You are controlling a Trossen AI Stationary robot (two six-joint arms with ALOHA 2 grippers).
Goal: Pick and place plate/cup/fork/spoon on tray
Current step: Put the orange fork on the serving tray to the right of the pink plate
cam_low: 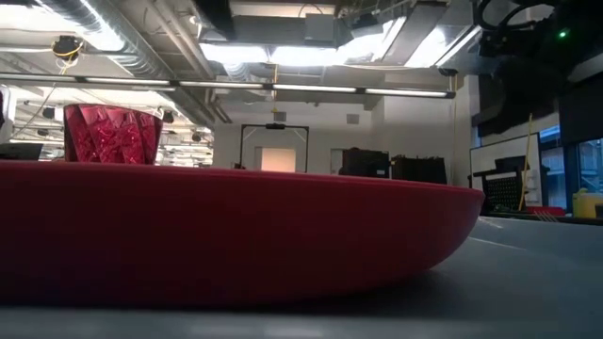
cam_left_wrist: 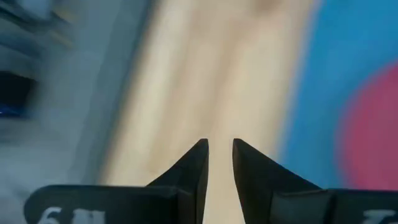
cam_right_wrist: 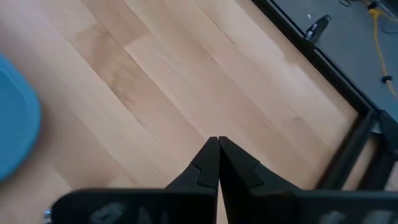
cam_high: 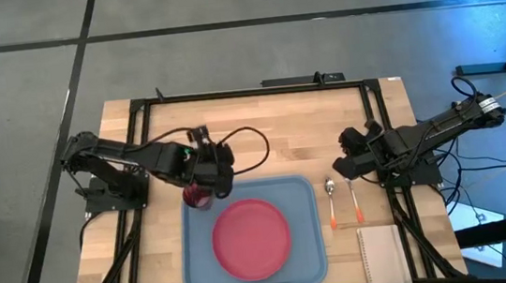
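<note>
The pink-red plate [cam_high: 251,239] lies on the light blue tray [cam_high: 309,267]. It fills the foreground of the low view [cam_low: 236,235]. The dark red cup [cam_high: 197,198] stands upright at the tray's far left corner, and shows behind the plate in the low view [cam_low: 111,135]. My left gripper [cam_high: 216,183] hovers just beside and above the cup. Its fingers [cam_left_wrist: 219,162] stand a narrow gap apart with nothing between them. The spoon [cam_high: 332,199] and the fork [cam_high: 355,201] lie on the table right of the tray. My right gripper [cam_high: 341,168] is shut and empty [cam_right_wrist: 217,155], just beyond them.
A white notepad [cam_high: 381,255] lies at the table's near right corner, beside the tray. A black frame [cam_high: 248,92] runs around the table's edges. Bare wood shows along the table's far side [cam_high: 299,127].
</note>
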